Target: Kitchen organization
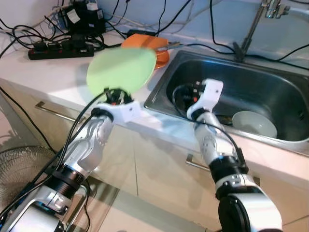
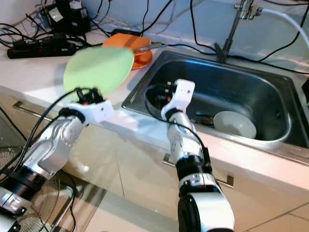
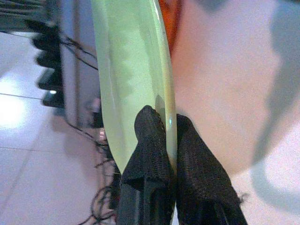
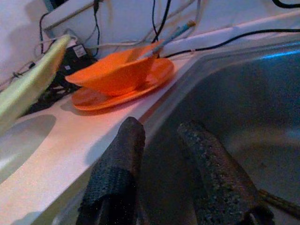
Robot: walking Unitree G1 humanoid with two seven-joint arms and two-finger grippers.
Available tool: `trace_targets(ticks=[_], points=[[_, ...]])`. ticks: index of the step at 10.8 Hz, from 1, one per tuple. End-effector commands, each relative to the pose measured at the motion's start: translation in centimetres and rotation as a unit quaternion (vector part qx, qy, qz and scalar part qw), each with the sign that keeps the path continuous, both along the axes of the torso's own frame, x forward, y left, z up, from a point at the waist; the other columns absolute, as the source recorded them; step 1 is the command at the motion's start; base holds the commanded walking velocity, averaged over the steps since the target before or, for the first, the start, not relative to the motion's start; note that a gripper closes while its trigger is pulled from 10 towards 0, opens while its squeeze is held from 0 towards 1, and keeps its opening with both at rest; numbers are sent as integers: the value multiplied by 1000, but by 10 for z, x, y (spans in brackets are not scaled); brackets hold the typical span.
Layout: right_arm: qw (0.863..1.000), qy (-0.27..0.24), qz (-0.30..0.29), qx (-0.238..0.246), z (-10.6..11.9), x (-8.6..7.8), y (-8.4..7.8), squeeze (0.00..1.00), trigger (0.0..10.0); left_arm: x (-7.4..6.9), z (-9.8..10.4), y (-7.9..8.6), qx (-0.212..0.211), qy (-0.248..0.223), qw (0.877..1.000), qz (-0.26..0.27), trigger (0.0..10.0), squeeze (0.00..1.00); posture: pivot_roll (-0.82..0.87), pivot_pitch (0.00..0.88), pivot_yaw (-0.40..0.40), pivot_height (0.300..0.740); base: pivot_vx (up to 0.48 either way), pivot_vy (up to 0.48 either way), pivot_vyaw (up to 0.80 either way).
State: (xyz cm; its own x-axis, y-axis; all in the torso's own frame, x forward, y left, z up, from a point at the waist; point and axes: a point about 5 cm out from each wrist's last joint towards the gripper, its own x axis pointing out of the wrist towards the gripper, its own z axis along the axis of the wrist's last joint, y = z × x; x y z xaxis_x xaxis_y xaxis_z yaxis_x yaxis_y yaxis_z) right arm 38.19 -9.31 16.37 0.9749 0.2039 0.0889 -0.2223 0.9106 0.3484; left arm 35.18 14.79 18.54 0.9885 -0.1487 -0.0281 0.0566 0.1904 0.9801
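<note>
While left pincer (image 3: 169, 136) clamps green plate (image 1: 121, 69) rim — plate tilted, face twd robot; right pincer (image 4: 161, 136) apart.

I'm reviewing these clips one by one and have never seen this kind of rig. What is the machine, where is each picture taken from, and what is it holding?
This is a humanoid robot with two silver arms, standing at a kitchen counter. The two wide pictures come from a stereo camera on its head, looking down. The other two come from cameras on its wrists, looking along the black fingers.

The left gripper has its jaws shut on the rim of a pale green plate, lifted above the counter. The right gripper hangs over the near left edge of the steel sink, jaws open, holding nothing.

On the counter sit an orange bowl on an orange plate and a black power strip with cables. A white bowl lies in the sink.
</note>
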Motion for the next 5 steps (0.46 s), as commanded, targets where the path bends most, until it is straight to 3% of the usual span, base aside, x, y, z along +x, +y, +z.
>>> trace_targets(ticks=[1, 3, 5], points=[[1000, -13, 2, 13, 12, 4, -3, 1000, 10000, -1, 19, -4, -3, -40, 999, -3, 10000, 0, 242, 0, -34, 740, 0, 0, 0], [998, -29, 9, 50, 29, 6, -7, 1000, 10000, 0, 27, -9, 2, -49, 999, -8, 10000, 0, 238, 0, -31, 740, 0, 0, 0], [991, -35, 39, 126, 43, 6, -5, 1000, 10000, 3, 28, -16, -1, -48, 999, -18, 10000, 0, 231, 0, -25, 740, 0, 0, 0]])
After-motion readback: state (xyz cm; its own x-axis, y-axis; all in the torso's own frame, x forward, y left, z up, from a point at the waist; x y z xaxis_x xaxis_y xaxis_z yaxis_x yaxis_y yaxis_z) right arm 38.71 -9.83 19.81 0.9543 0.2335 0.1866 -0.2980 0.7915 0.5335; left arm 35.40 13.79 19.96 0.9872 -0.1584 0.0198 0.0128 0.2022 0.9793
